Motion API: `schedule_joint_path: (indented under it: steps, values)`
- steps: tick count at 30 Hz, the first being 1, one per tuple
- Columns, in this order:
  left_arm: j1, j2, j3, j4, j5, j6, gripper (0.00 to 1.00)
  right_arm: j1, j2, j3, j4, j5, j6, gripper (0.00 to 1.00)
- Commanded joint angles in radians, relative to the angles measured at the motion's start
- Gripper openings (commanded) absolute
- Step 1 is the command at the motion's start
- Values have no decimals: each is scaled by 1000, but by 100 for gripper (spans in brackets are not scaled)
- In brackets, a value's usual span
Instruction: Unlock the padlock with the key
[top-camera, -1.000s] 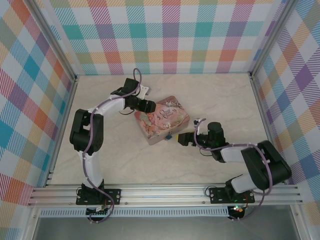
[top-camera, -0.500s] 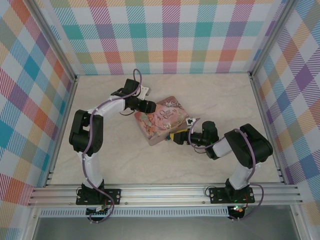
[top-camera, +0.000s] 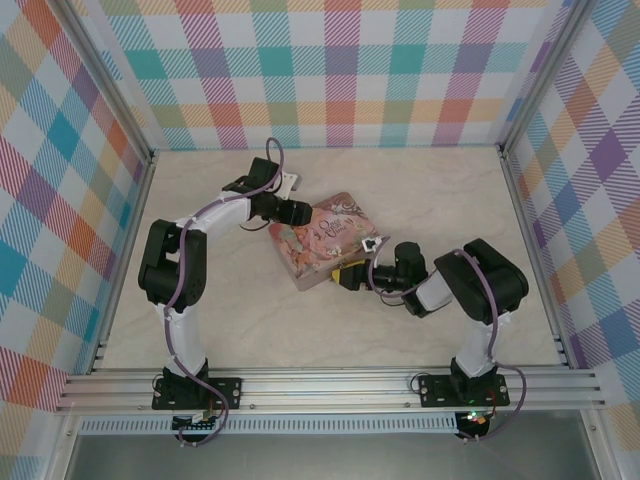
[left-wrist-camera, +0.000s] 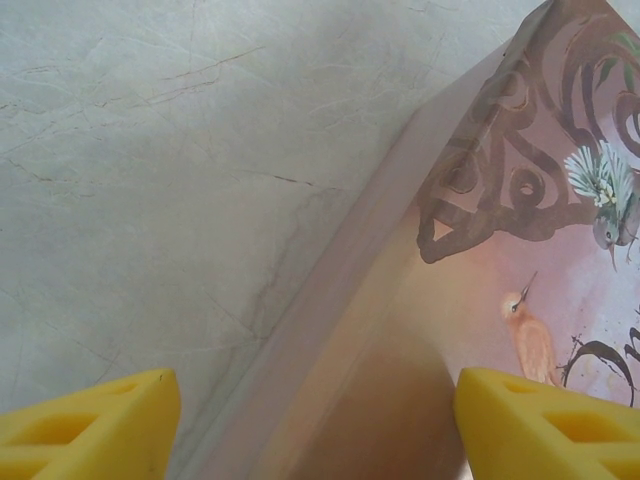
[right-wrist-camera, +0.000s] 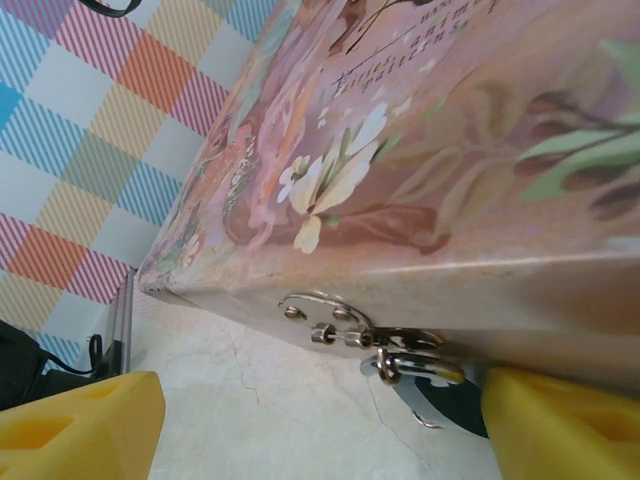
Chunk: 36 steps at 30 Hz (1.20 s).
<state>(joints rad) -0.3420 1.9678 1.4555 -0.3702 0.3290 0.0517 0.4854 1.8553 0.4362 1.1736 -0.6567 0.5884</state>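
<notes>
Tin (top-camera: 322, 236) corner is held between the fingers (left-wrist-camera: 90, 425) of my left tool (left-wrist-camera: 312, 425), centre-left of the top view. Rightward, my right tool (top-camera: 347, 277), fingers apart, has slid up to the padlock (right-wrist-camera: 452, 406) on the hasp (right-wrist-camera: 322, 312), lower right of its wrist view. Unlocking has not begun, I judge.

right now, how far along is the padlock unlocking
Done: only the approach. The left gripper holds a corner of the pink tin; the right gripper, open, faces the side where the padlock hangs from the hasp. In hand: only the tin's corner, in the left gripper. Left: picking up the key, which I cannot make out, then inserting and turning it.
</notes>
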Motion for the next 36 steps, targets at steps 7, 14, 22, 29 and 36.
schedule_joint_path:
  steps: [7, 14, 22, 29, 36]
  values:
    - [-16, 31, -24, -98, -67, 7, 72, 6, 41, 5, 144, -24, 34, 70]
    - [-17, 31, -23, -98, -71, 8, 72, 6, 15, -8, 123, -3, 16, 55]
    - [-17, 31, -13, -101, -73, 7, 72, 6, 7, -21, 109, 5, 3, 44]
    - [-17, 29, -12, -99, -75, 8, 72, 6, -1, -21, 85, 13, -5, 32]
    - [-17, 29, -13, -98, -76, 5, 72, 5, -18, -30, 60, 32, -19, 17]
